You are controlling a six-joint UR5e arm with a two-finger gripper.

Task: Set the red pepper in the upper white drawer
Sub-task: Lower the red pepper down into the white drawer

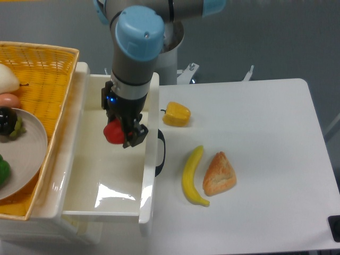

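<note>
Jaws grip red pepper (113,132) above upper white drawer (106,175).

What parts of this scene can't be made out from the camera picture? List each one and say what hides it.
- Red pepper: its stem and right side, covered by the hand.
- Drawer: how high the pepper hangs above its floor; a top-down view gives no depth.
- Basket and plate: cut off by the left edge.
- Dark object: cut off at the right edge, unidentifiable.

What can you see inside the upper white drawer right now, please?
The upper white drawer shows only bare glossy floor. The tool holds the red pepper above it; the floor beneath them is hidden.
</note>
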